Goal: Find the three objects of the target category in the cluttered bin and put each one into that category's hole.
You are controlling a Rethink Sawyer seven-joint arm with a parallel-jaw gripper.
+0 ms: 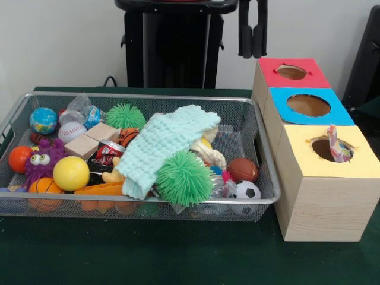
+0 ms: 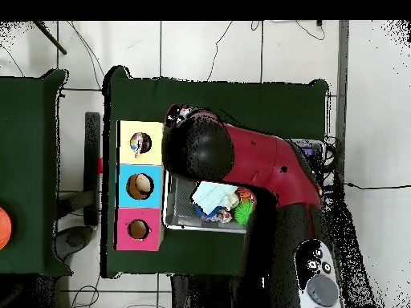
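Jaws [image 1: 252, 41] hang well above patterned piece [image 1: 337, 144] poking from yellow hole [image 1: 329, 149].

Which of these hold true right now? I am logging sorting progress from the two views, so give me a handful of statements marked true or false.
1. A patterned soft piece sticks out of the yellow-topped box's hole. True.
2. The blue-topped box stands between the red-topped box and the yellow-topped one. True.
3. The end effector is down inside the bin. False: it hangs above the table behind the boxes, clear of the bin.
4. The pale green knitted cloth lies on the table beside the bin. False: it lies in the bin on top of the toys.
5. A yellow ball sits in the bin near a purple toy with eyes. True.
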